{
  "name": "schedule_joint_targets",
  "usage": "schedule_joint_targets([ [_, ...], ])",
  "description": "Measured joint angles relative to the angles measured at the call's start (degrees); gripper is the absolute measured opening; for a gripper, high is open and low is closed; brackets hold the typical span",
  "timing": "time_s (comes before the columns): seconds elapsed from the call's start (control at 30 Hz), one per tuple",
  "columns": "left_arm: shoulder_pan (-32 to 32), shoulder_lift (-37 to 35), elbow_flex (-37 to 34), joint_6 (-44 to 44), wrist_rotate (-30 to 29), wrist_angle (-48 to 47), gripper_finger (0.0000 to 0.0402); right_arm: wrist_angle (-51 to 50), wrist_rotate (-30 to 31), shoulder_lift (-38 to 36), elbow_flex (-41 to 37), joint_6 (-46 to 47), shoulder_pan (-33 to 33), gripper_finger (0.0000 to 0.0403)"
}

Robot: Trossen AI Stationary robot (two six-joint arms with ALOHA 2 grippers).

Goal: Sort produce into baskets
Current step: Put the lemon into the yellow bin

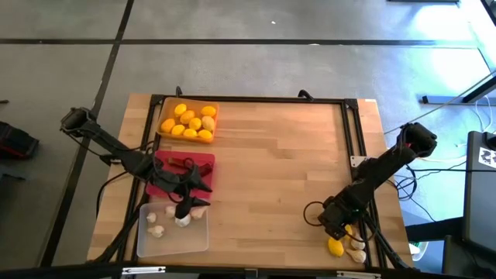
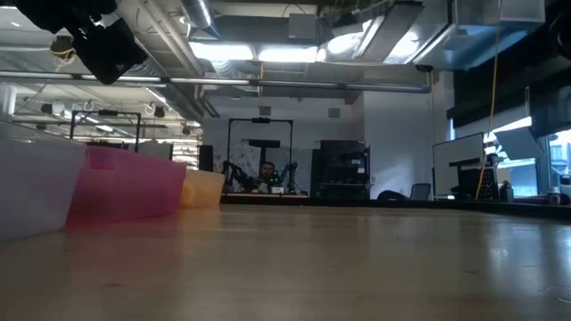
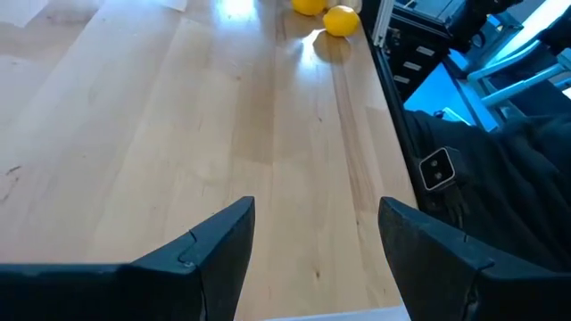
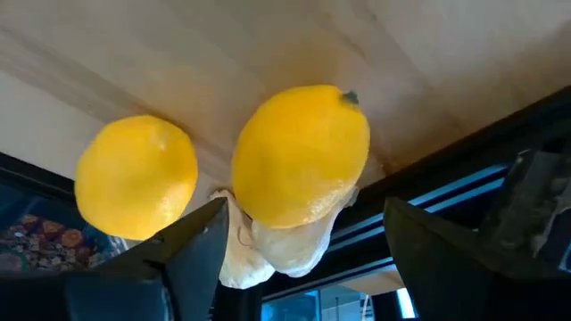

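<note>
Butcher-block wood (image 1: 271,167) fills the scene, and your right gripper (image 4: 299,236) hangs low at its near right corner, fingers spread wide with nothing clamped. Between them sits one lemon (image 4: 302,153); a second lemon (image 4: 136,176) lies just outside one finger, and a garlic bulb (image 4: 281,245) rests against the first fruit, on the fingers' side of it. Close now and you may pinch garlic along with lemon, or knock the outer fruit over the table edge nearby. Your left gripper (image 3: 312,245) hovers over the clear basket (image 1: 172,242), also released and empty. The orange basket (image 1: 187,122) of lemons is well apart; a red basket (image 1: 180,174) lies between the two.
</note>
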Motion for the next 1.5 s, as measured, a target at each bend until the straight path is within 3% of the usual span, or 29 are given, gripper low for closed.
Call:
schedule_joint_targets([
  [0.63,1.46,0.0,0.0,0.6,-0.04,0.0,0.0235,-0.22,4.12,5.25,-0.02,0.08,0.92,0.0286],
  [1.0,1.46,0.0,0.0,1.78,-0.51,0.28,0.0235,-3.03,8.24,5.02,0.52,-7.03,0.87,0.0168],
  [1.27,2.78,0.02,0.0,8.05,-5.29,6.24,0.0235,-11.37,27.13,4.81,9.13,-20.04,-4.37,0.0176],
  [1.5,6.48,0.02,0.0,15.89,-8.16,12.83,0.0235,-14.19,52.04,4.74,18.57,-39.02,-12.94,0.0173],
])
